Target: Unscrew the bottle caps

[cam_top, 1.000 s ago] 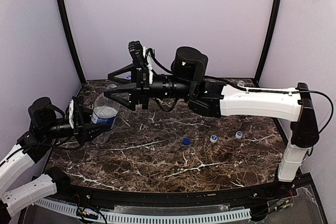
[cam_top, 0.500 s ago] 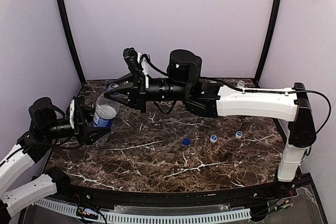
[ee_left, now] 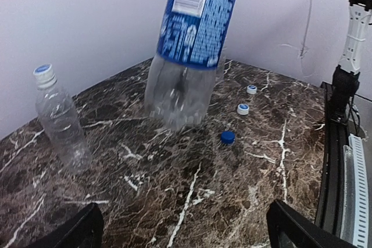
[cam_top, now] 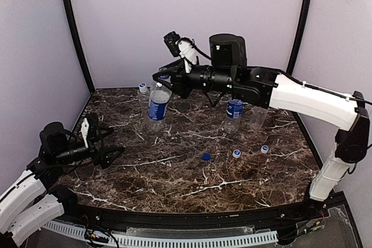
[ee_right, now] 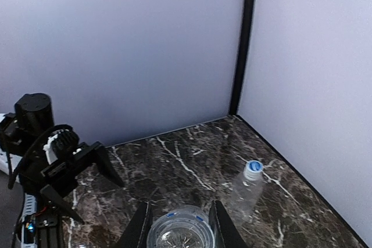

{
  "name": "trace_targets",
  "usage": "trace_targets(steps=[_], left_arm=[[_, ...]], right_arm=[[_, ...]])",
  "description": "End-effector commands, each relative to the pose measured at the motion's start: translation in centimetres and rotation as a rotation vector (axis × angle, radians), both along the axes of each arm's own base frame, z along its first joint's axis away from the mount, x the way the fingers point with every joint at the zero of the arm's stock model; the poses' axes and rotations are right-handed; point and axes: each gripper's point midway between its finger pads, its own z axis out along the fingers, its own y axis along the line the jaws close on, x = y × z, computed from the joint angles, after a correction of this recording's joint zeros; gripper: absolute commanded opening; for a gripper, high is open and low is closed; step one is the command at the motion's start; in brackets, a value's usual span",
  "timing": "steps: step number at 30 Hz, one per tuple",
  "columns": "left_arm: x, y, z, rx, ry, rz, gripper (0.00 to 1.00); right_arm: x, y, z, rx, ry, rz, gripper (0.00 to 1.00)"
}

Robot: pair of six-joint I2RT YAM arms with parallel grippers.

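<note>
My right gripper (cam_top: pixel 161 83) is shut on the top of a blue-labelled bottle (cam_top: pixel 157 105), which hangs tilted near the back left with its base well above the table. The same bottle (ee_left: pixel 195 39) fills the upper left wrist view and sits between the right fingers (ee_right: pixel 139 227). Behind it stands an unlabelled bottle (cam_top: pixel 143 98) with a pale blue cap (ee_left: pixel 43 73). Loose on the table lie a dark blue cap (cam_top: pixel 206 156) and two white caps (cam_top: pixel 236 153) (cam_top: pixel 264 149). My left gripper (cam_top: pixel 109 145) stands open and empty, well short of the bottle.
A second blue-labelled bottle (cam_top: pixel 233 114) and a clear ribbed bottle (cam_top: pixel 256 118) stand under the right forearm. Purple walls with black corner posts (cam_top: pixel 75 33) close the back and sides of the marble table (cam_top: pixel 174 184).
My left gripper let go of the blue-labelled bottle, opened wide and sank a little. My right gripper shut on the bottle's top and carried it to the right.
</note>
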Motion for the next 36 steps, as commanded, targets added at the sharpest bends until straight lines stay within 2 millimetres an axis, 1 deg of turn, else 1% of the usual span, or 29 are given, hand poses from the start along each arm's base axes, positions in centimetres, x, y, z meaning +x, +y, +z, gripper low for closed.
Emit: trace_targets(steps=[1,2,3,5,9,10,12,15,18,22,26,30,34,35,36], left_arm=[[3.2,3.4,-2.7,-0.059,0.104,0.263,0.99],[3.7,4.2,-3.4,-0.063,0.122,0.317,0.99],[4.1,5.1,-3.7,-0.063,0.129,0.367,0.99],[4.5,6.0,-4.0,-0.053,0.125,0.414,0.99],[4.8,7.2,-3.8,-0.062,0.109,0.462,0.99],[4.9,7.6,-3.6,-0.071,0.099,0.476,0.99],[5.0,8.2,-3.3,-0.086,0.087,0.496,0.99],[5.2,8.8,-3.1,-0.095,0.08,0.52,0.99],[5.1,8.7,-3.2,-0.1,0.083,0.513,0.99],[4.9,8.2,-3.2,-0.114,0.095,0.479,0.99],[5.2,8.5,-3.2,-0.116,0.092,0.504,0.99],[5.1,8.5,-3.1,-0.113,0.09,0.501,0.99],[5.0,8.4,-3.2,-0.113,0.09,0.492,0.99],[5.0,8.4,-3.1,-0.114,0.089,0.494,0.99],[5.1,8.5,-3.1,-0.115,0.089,0.5,0.99]], right_arm=[[8.4,-6.8,-3.1,-0.117,0.053,-0.349,0.0],[9.7,-7.6,-3.9,-0.13,0.06,-0.38,0.0],[10.9,-8.1,-4.7,-0.147,0.058,-0.404,0.0],[12.8,-8.6,-6.4,-0.18,0.06,-0.429,0.0],[15.8,-8.8,-8.9,-0.208,0.079,-0.457,0.0],[16.4,-8.7,-9.8,-0.22,0.084,-0.468,0.0],[17.3,-8.7,-10.9,-0.233,0.097,-0.482,0.0],[17.6,-8.6,-12.4,-0.248,0.126,-0.488,0.0],[17.8,-9.3,-13.8,-0.271,0.144,-0.526,0.0],[17.7,-10.3,-14.2,-0.285,0.145,-0.559,0.0],[17.6,-10.8,-14.9,-0.297,0.147,-0.575,0.0],[17.7,-10.9,-16.1,-0.29,0.172,-0.576,0.0],[17.8,-11.1,-16.1,-0.274,0.192,-0.6,0.0],[17.9,-11.3,-15.8,-0.267,0.194,-0.61,0.03],[17.8,-11.4,-15.5,-0.256,0.196,-0.616,0.15]])
